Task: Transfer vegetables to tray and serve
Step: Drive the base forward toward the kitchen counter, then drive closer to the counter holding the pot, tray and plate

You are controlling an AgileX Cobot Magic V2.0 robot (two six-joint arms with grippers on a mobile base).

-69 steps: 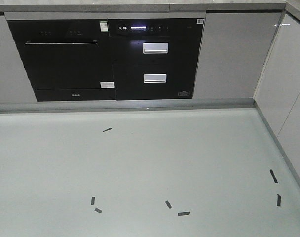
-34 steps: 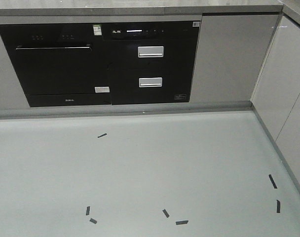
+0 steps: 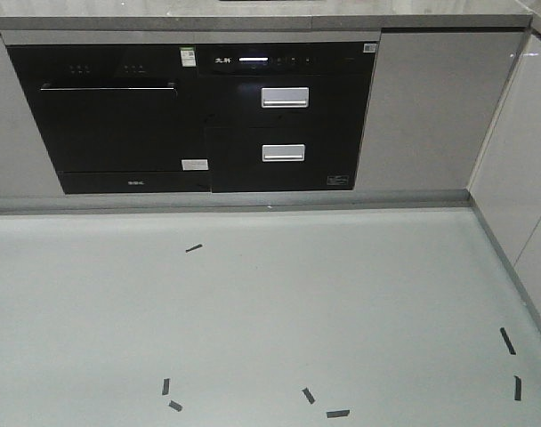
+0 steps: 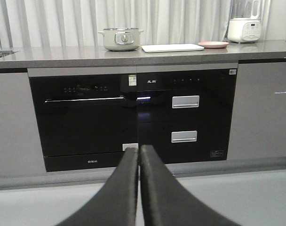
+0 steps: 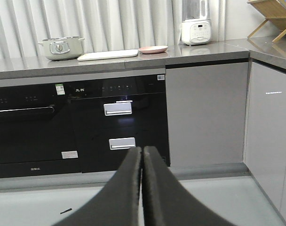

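Observation:
The cream-white tray [image 4: 172,47] lies flat on the grey countertop [image 4: 63,55], right of a pale green pot [image 4: 120,39]; it also shows in the right wrist view [image 5: 107,55]. A round pink plate [image 4: 213,44] sits just right of the tray, also seen in the right wrist view [image 5: 153,49]. The vegetables are out of view. My left gripper [image 4: 139,149] is shut and empty, pointing at the black appliances. My right gripper [image 5: 142,149] is shut and empty, held the same way, far from the counter.
Black built-in appliances [image 3: 195,116] with two silver drawer handles fill the cabinet front. A white blender [image 5: 196,26] stands at the counter's right. A wooden rack [image 5: 274,12] sits on the side counter. Grey cabinets [image 3: 520,169] close the right side. Black tape marks [image 3: 193,247] dot the floor.
The front view has shifted: the cabinets and floor marks sit lower in the frame than a second ago, and sideways against half a second ago. The base is moving relative to the counter.

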